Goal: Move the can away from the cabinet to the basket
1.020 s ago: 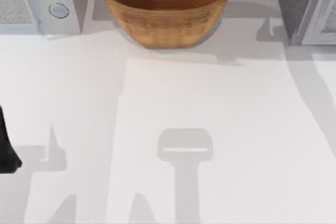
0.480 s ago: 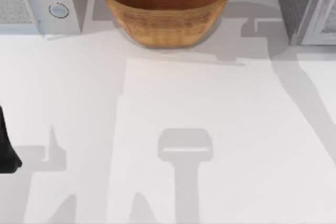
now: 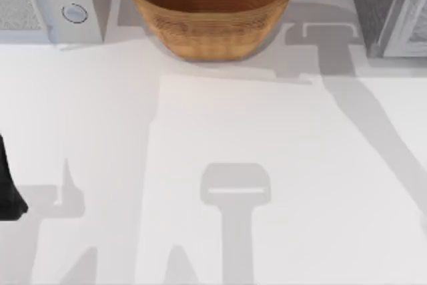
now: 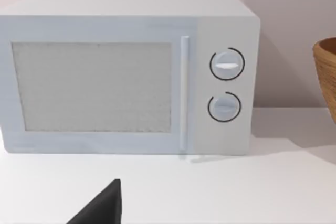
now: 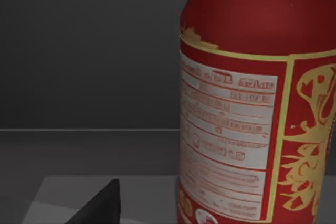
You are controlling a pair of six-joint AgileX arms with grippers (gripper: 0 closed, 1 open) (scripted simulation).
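Closing in on the can [image 5: 252, 103], which stands upright inside the dark cabinet [image 3: 383, 5], right gripper state impossible to tell, best centred on the red side before lifting clear toward the basket [image 3: 210, 31].

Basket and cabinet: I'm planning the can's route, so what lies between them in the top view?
In the top view, only bare white table with a grey shadow lies between the basket and the cabinet.
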